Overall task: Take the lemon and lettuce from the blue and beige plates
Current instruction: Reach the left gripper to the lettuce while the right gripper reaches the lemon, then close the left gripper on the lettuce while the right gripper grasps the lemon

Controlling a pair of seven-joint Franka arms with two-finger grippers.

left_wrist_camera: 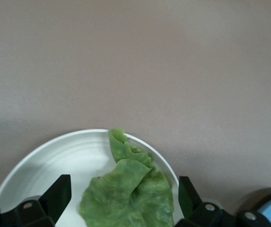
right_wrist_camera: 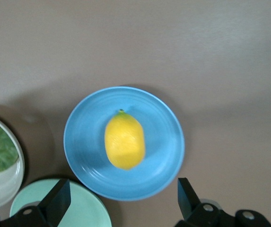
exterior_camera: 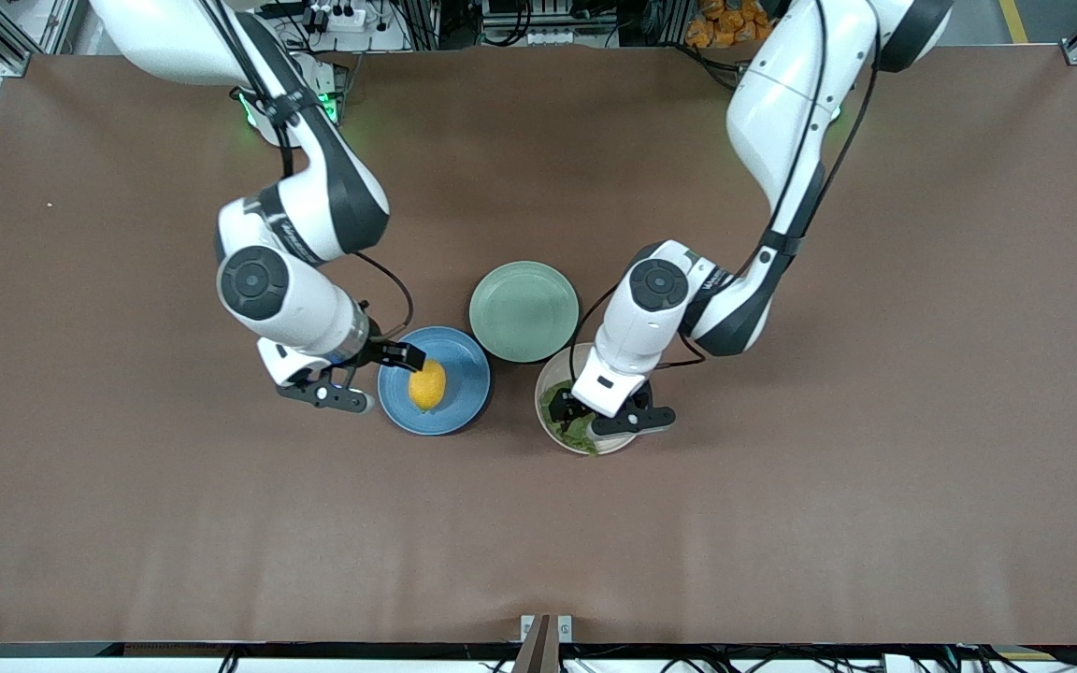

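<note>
The yellow lemon (exterior_camera: 427,385) (right_wrist_camera: 124,141) lies in the middle of the blue plate (exterior_camera: 466,374) (right_wrist_camera: 85,142). My right gripper (exterior_camera: 373,377) (right_wrist_camera: 122,197) hangs open over that plate's rim toward the right arm's end, short of the lemon and holding nothing. The green wrinkled lettuce (exterior_camera: 568,426) (left_wrist_camera: 130,194) lies on the beige plate (exterior_camera: 545,385) (left_wrist_camera: 55,161), reaching its rim. My left gripper (exterior_camera: 600,417) (left_wrist_camera: 123,195) is low over this plate, open, one finger on each side of the leaf and apart from it. The left wrist hides much of the plate in the front view.
A mint-green plate (exterior_camera: 524,310) (right_wrist_camera: 64,210) with nothing on it sits beside both plates, farther from the front camera. The three plates stand close together mid-table on the brown tabletop (exterior_camera: 782,523).
</note>
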